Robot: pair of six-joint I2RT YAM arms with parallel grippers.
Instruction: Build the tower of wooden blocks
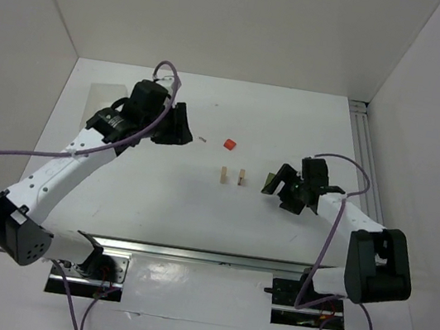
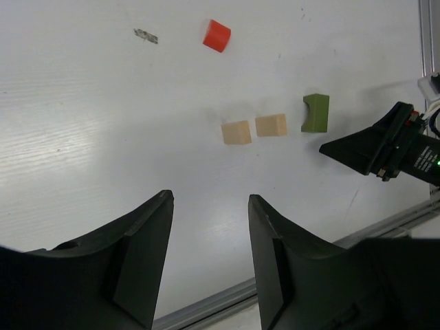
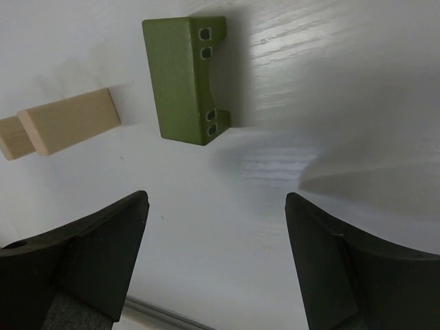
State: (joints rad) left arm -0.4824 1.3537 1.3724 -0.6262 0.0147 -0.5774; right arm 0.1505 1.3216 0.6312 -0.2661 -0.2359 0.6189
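No tower stands yet: every piece sits on its own on the desk (image 1: 194, 220), and nothing rests on anything else.

The green block (image 3: 184, 79), a notched piece like a small bridge, lies flat on the desk. Just beside it, on the side away from the right arm, are the two tan blocks (image 2: 236, 133). They stand in a row with it, with a small gap between them and touching neither each other nor the green block. They look like the uprights, already set as a pair. The red block (image 2: 216, 35) lies well apart from the green block, beyond the tan pair. A small grey scrap (image 2: 146, 35) lies farther off again.

The right hand (image 3: 216, 206) hangs close over the green block with its fingers spread wide and nothing between them. The left hand (image 2: 210, 199) is well away from the green block, past the tan pair. It is also spread and empty.

My judgement is that the work is at an early stage. What seems left is to bridge the two uprights with the green block and then cap it with the red one.
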